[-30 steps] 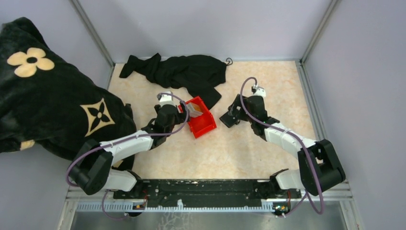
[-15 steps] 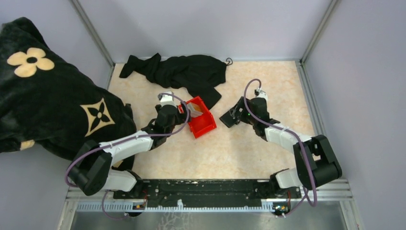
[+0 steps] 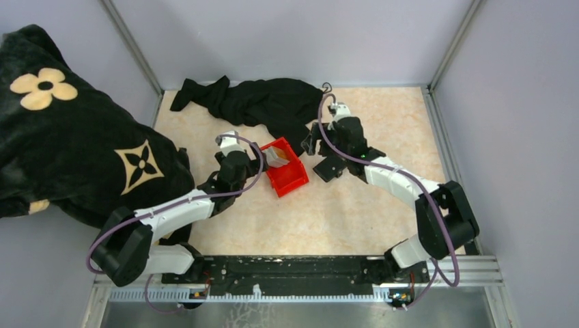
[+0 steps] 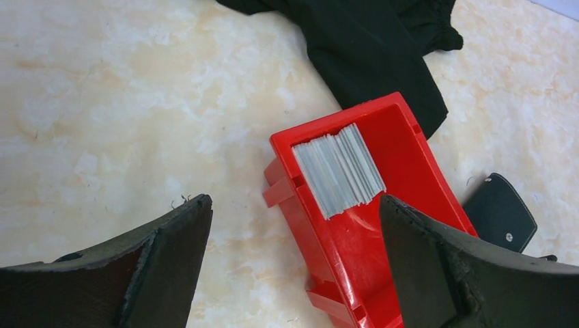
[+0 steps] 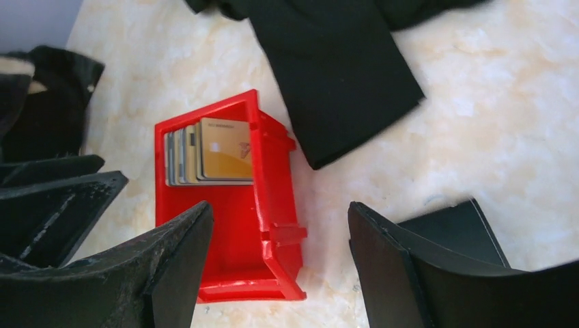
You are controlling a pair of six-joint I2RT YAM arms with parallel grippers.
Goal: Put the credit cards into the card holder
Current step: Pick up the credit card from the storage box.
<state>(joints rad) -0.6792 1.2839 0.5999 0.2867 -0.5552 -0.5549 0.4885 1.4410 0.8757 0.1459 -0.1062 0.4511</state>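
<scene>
Just beyond the spread left hand [image 4: 293, 203], credit cards [image 4: 338, 171] inside red bin [image 4: 404, 156].

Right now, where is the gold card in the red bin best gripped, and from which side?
Probably its upper edge, from above. The gold card leans on the other credit cards at one end of the red bin, whose walls block its sides.

A: Colour of the bin [image 5: 239, 253]?
B: Red. The credit cards [image 5: 212, 150] in it: grey-white edges, one tan-gold face.
A: Beside the bin?
B: Black card holder [image 4: 502, 212], black garment [image 5: 341, 82], marbled beige tabletop [image 3: 328, 219].
</scene>
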